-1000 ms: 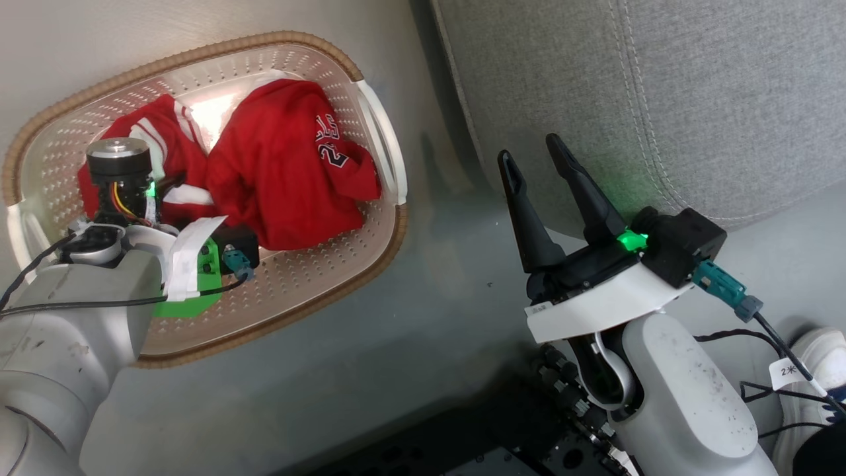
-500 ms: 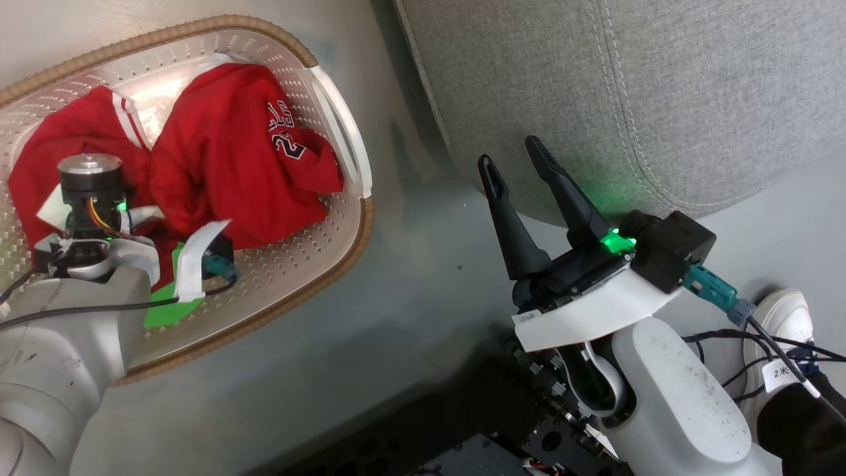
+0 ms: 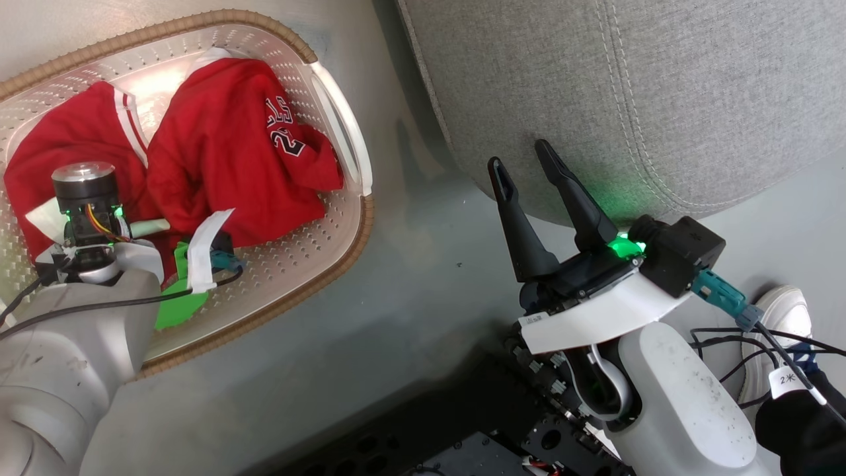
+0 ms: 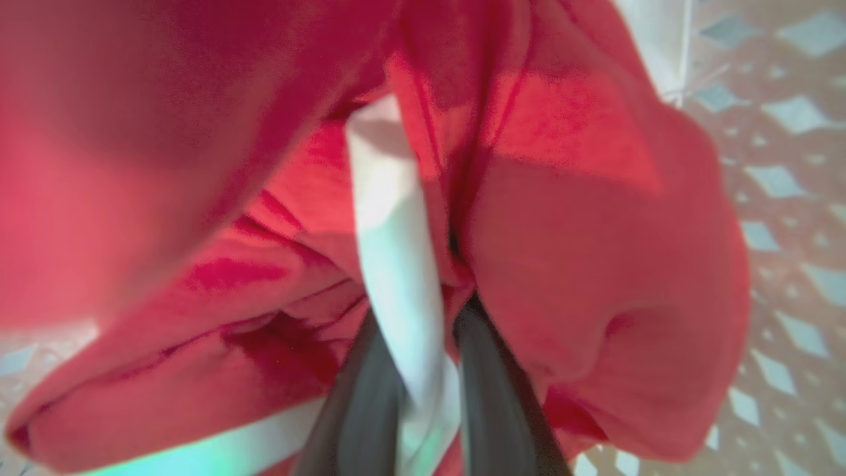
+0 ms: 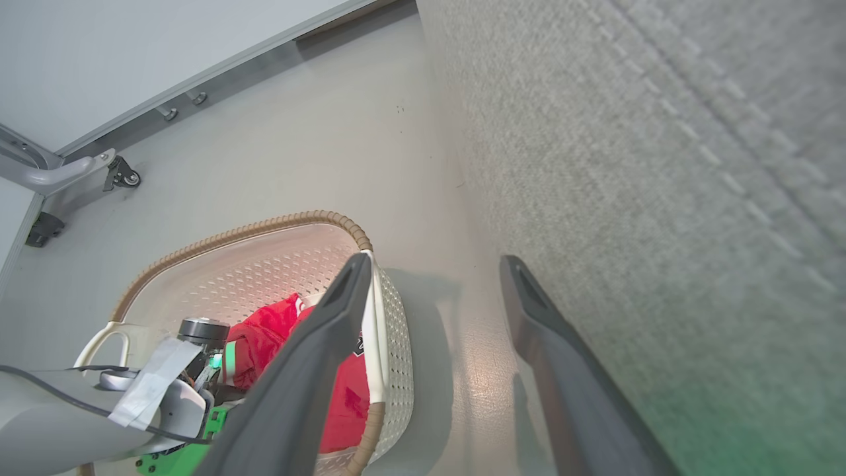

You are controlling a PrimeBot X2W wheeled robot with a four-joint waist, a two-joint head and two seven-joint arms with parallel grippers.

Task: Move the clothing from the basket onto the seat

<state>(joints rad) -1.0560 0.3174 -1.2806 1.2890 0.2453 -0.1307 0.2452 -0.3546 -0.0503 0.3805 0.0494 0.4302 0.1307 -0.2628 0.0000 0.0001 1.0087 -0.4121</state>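
basket (image 3: 330, 246): long axis left-right, right end toward seat (image 3: 661, 86)
left gripper (image 4: 423, 344): clenched on clothing (image 3: 225, 158)
right gripper (image 3: 522, 157): fingers spread, empty, pointing far

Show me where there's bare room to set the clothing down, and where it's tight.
What shows of the seat is bare grey fabric, beyond the right gripper. The floor strip between basket and seat is open too. Crowded: inside the basket, where the clothing heaps around the left gripper.

Two red garments (image 3: 225, 165), one basket (image 3: 291, 264), one grey seat (image 3: 595, 79), one white shoe (image 3: 783, 307)
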